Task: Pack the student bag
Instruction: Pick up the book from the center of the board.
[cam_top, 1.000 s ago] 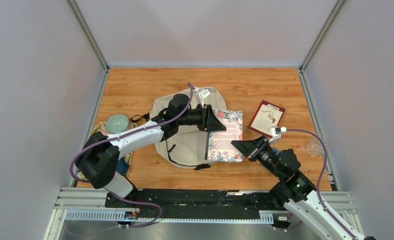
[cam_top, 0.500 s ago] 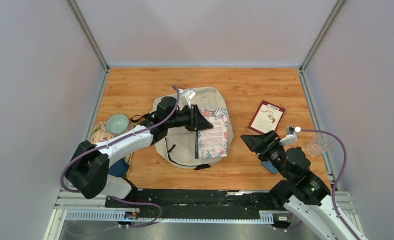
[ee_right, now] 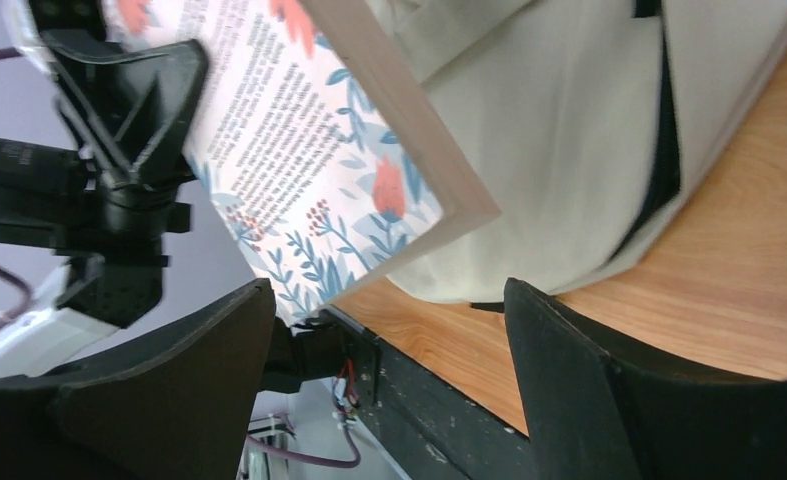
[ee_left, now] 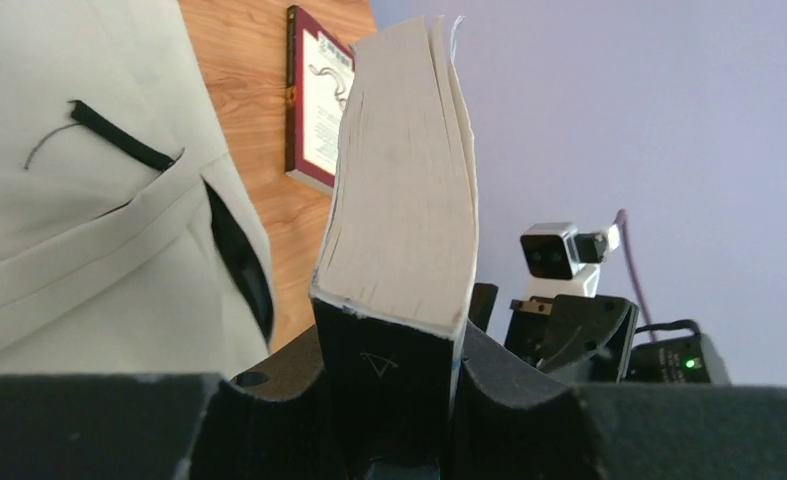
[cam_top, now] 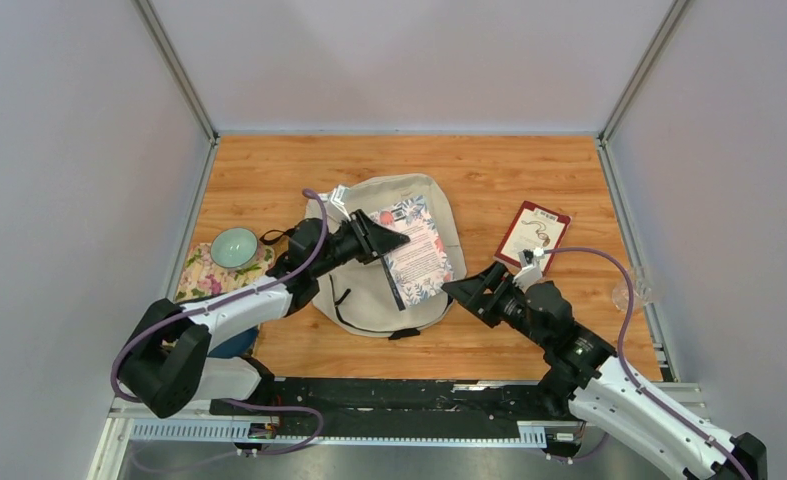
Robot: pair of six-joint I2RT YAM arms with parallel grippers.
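The student bag [cam_top: 364, 290] lies flat mid-table, cream fabric with black straps. It also fills the left of the left wrist view [ee_left: 89, 200] and the upper right of the right wrist view [ee_right: 569, 130]. My left gripper [cam_top: 374, 240] is shut on a thick floral-covered book [cam_top: 414, 250] and holds it tilted above the bag. The book's page block [ee_left: 404, 180] rises from between these jaws [ee_left: 394, 385]. My right gripper [cam_top: 464, 292] stands open just right of the bag, nothing between its fingers [ee_right: 609, 390]. The book's floral cover [ee_right: 309, 140] hangs ahead of this gripper [ee_right: 389, 380].
A dark red book [cam_top: 534, 235] lies at the right, also seen in the left wrist view [ee_left: 319, 100]. A pale green bowl [cam_top: 234, 247] sits on a floral item [cam_top: 204, 278] at the left edge. A clear glass [cam_top: 629, 293] stands at the far right edge.
My right gripper opened, let go of the floral book and drew back, then came toward the bag's right side. My left gripper carried the book leftward over the bag and turned it.
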